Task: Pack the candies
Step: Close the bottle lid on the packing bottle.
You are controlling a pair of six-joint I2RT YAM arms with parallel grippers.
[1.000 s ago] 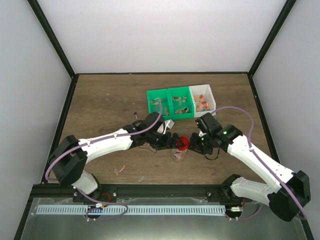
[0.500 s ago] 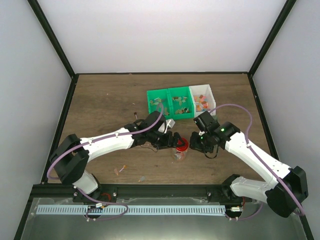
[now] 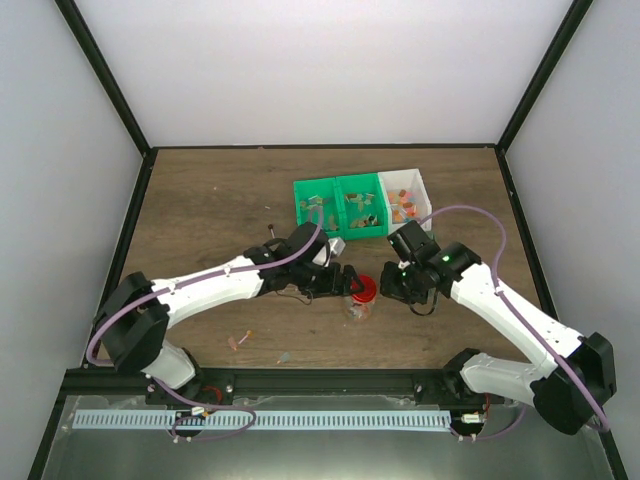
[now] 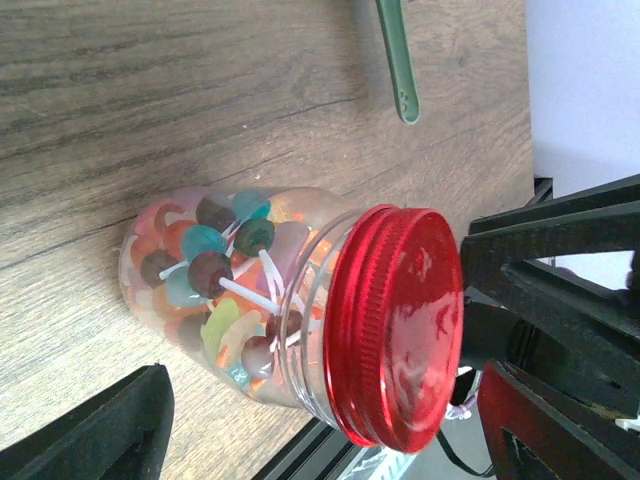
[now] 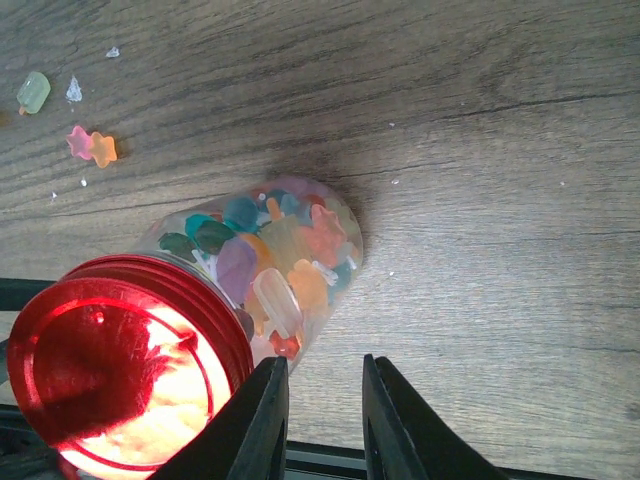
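- candies [image 4: 215,275] sitting packed inside clear jar [image 4: 305,375], red lid [image 4: 395,325] on, jar standing on table [image 4: 150,100]
- left gripper [image 4: 325,400] gaping wide, jar lying ahead between its fingers, untouched
- right gripper [image 5: 318,400] hanging narrow, empty, jar just beside
- stray candies [image 5: 90,145] lying on wood

1. A robotics lab test cell; the table [image 3: 200,210] is a wood-grain board boxed in on its left, right and far sides by plain white walls [image 3: 300,70] in a black frame [image 3: 105,75];
2. the left arm [image 3: 210,285] and right arm [image 3: 510,315], both trailing purple cables [image 3: 470,215], stand bolted at the table's near edge;
3. a slotted cable rail [image 3: 260,420] runs just below that edge; small sorting bins [image 3: 340,205] holding candies [image 3: 403,207] sit toward the table's far side.
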